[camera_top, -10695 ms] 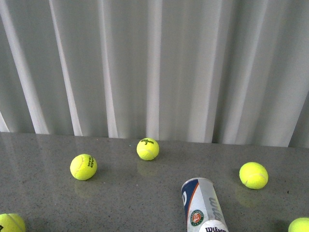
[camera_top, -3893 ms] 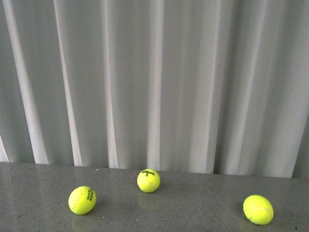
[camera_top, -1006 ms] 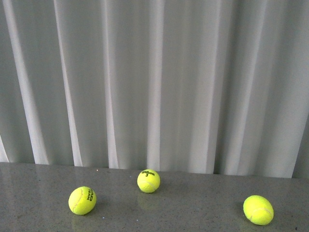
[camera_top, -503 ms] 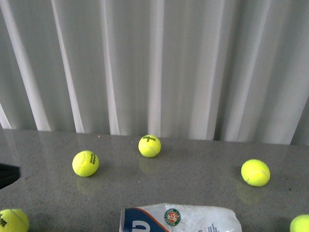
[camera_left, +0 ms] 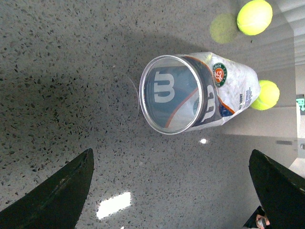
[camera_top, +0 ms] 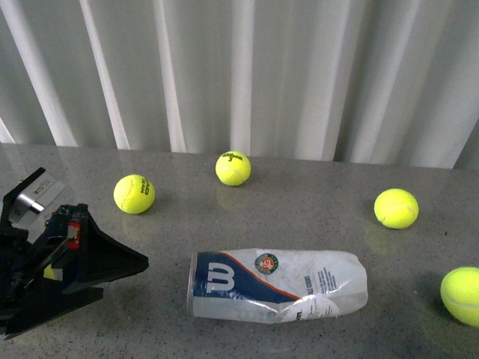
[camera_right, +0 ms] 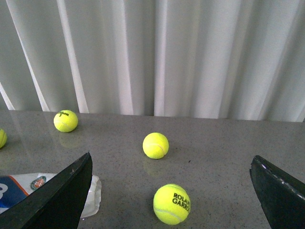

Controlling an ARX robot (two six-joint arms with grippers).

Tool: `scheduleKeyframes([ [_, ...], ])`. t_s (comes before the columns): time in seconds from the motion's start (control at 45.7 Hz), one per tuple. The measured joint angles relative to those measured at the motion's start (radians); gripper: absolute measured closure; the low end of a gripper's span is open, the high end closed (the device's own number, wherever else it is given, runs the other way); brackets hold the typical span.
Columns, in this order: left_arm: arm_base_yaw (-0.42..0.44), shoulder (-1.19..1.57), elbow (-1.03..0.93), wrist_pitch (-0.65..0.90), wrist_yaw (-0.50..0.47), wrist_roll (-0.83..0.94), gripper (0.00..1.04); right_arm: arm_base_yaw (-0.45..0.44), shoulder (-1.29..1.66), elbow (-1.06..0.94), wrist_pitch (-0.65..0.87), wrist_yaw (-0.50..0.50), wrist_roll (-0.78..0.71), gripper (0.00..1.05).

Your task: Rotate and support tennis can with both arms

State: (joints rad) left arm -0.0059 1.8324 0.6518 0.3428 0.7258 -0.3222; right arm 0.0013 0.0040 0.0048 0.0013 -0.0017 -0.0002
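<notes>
The tennis can [camera_top: 277, 284] lies on its side across the grey table, its blue Wilson end to the left and its clear end crumpled. My left gripper [camera_top: 123, 278] stands open just left of that blue end, not touching it. In the left wrist view the can's silvery round rim [camera_left: 169, 93] faces the camera, ahead of the open left gripper [camera_left: 170, 155] with bare table between the fingers. The right gripper [camera_right: 171, 164] is open too. The can's blue part and crumpled end [camera_right: 94, 198] show past its left finger [camera_right: 62, 195]. The right arm is out of the front view.
Yellow-green balls lie around the can: one at back left [camera_top: 135, 194], one at back centre [camera_top: 233, 168], one at right [camera_top: 396, 208], one at the right edge [camera_top: 462, 295]. A Roland Garros ball [camera_right: 171, 204] sits between the right fingers. A white curtain [camera_top: 239, 75] hangs behind.
The front view has tilted down, so the whole can shows, lying crosswise instead of pointing away. The left gripper has come into view at lower left.
</notes>
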Motion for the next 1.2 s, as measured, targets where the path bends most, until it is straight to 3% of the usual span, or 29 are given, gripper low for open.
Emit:
scheduleKeyframes([
  [0.481, -0.112, 0.153, 0.108, 0.1, 0.082, -0.082, 0.07, 0.0, 0.0, 0.0, 0.0, 0.0, 0.0, 0.07],
  [1.203, -0.233, 0.295, 0.201, 0.219, 0.089, -0.245, 0.07, 0.0, 0.0, 0.0, 0.0, 0.0, 0.0, 0.07],
])
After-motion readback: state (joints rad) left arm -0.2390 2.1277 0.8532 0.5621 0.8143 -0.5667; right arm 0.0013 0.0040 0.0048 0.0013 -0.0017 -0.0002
